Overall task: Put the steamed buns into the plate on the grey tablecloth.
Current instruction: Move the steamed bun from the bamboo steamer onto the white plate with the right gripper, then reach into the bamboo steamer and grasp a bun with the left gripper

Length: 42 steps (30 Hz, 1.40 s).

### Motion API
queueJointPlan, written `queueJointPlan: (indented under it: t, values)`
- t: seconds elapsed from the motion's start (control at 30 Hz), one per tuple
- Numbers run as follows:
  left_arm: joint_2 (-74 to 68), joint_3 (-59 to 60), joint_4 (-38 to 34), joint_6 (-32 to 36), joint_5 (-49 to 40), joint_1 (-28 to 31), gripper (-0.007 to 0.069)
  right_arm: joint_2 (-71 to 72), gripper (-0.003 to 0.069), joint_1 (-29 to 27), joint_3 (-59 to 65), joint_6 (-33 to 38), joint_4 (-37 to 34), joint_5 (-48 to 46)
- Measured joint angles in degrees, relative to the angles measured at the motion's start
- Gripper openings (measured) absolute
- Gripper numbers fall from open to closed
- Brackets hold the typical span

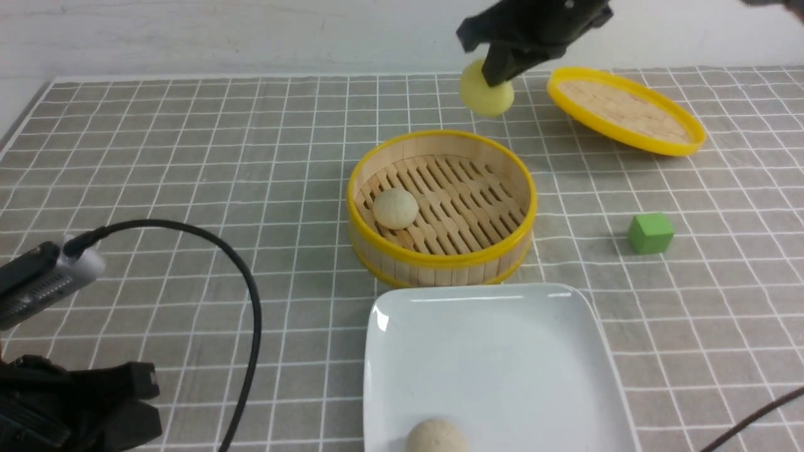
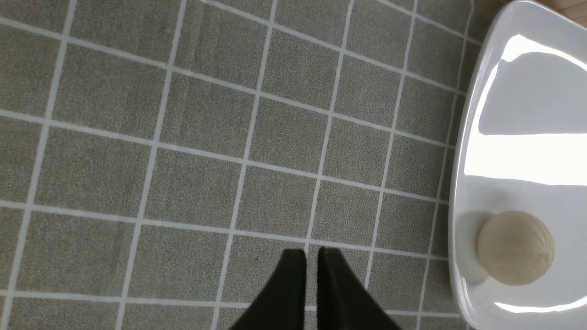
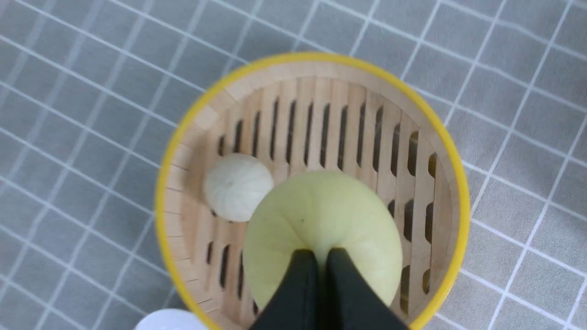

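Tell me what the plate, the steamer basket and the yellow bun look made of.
Plate: glossy white, likely glazed ceramic or melamine; it mirrors light. Steamer basket: matte pale slats, probably bamboo or wood, with a shiny yellow rim, perhaps plastic. Yellow bun: soft, matte, foam or rubber-like; it creases where the right hand pinches it.

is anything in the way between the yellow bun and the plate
Nothing visible. The right claw holds the yellow bun above the steamer, and the plate has only one beige bun at its near edge.

Robot lab tabletop; grey tablecloth [image 1: 188, 157]; bare white wall [image 1: 188, 31]; looped cable [image 1: 257, 326].
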<state>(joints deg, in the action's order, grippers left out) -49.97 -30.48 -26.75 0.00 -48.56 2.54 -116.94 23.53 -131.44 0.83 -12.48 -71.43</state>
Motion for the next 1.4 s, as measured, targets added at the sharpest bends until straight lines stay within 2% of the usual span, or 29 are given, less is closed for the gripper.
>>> queueJointPlan:
  t: [0.07, 0.2, 0.27, 0.3, 0.4, 0.43, 0.6, 0.7, 0.8, 0.87, 0.93, 1.0, 1.1, 1.23, 1.33, 1.37, 1.4]
  values:
    - [0.00, 0.00, 0.00, 0.00, 0.00, 0.00, 0.0069, 2.95, 0.0006, 0.25, 2.39, -0.07, -0.17, 0.00]
    - [0.00, 0.00, 0.05, 0.00, 0.00, 0.00, 0.0073, 13.85, 0.0008, 1.43, 21.00, -0.07, -0.72, -0.06]
    - [0.00, 0.00, 0.05, 0.00, 0.08, 0.00, 0.0073, 15.61, 0.0008, 1.54, 25.87, -0.07, -1.16, -0.06]
    - [0.00, 0.00, 0.05, 0.00, 0.55, 0.00, 0.0076, 17.80, 0.0009, 1.60, 35.38, -0.07, -1.99, -0.06]
    - [0.00, 0.00, 0.05, 0.00, 2.58, 0.00, 0.0081, 18.70, 0.0015, 1.60, 48.87, -0.02, -3.17, 1.91]
    - [0.00, 0.00, 0.05, 0.00, 2.77, 0.00, 0.0081, 18.70, 0.0016, 1.60, 49.62, -0.02, -3.17, 1.91]
    - [0.00, 0.00, 0.05, 0.00, 6.15, 0.00, 0.0083, 17.32, 0.0059, 1.60, 62.20, -0.02, -4.63, 16.29]
    - [0.00, 0.00, 0.02, 0.00, 7.04, 0.00, 0.0085, 16.12, 0.0125, 1.60, 64.99, -0.02, -4.78, 21.02]
    - [0.00, 0.00, -0.01, 0.00, 9.01, 0.00, 0.0091, 14.99, 0.0262, 1.60, 65.43, -0.08, -5.39, 22.35]
    - [0.00, 0.00, -0.25, 0.00, 9.87, 0.00, 0.0093, 14.98, 0.0309, 1.60, 65.43, -0.08, -5.65, 22.28]
    - [0.00, -0.08, -1.67, 0.00, 11.13, 0.00, 0.0098, 15.18, 0.0394, 1.60, 64.48, -0.08, -5.59, 20.40]
    - [-0.34, -0.96, -2.84, 0.00, 11.21, 0.00, 0.0102, 16.01, 0.0433, 1.54, 62.35, 0.69, -4.50, 17.35]
    - [-1.92, -4.13, -4.74, 0.00, 10.29, 0.00, 0.0109, 17.66, 0.0445, 1.54, 58.35, 3.34, -1.83, 13.37]
    - [-6.77, -13.09, -6.87, 0.00, 7.18, 0.00, 0.0126, 20.55, 0.0423, 1.54, 53.70, 4.89, 2.22, 7.91]
    - [-13.39, -23.51, -7.23, 0.00, 1.30, 0.00, 0.0155, 23.47, 0.0364, 1.54, 51.84, 6.15, 4.20, 3.63]
    - [-14.29, -24.10, -7.38, 0.00, 0.95, 0.00, 0.0160, 23.65, 0.0364, 1.54, 51.85, 6.27, 4.34, 3.41]
    - [-17.39, -28.57, -7.81, 0.00, -1.63, 0.00, 0.0188, 25.11, 0.0318, 1.54, 51.77, 7.04, 5.76, 1.97]
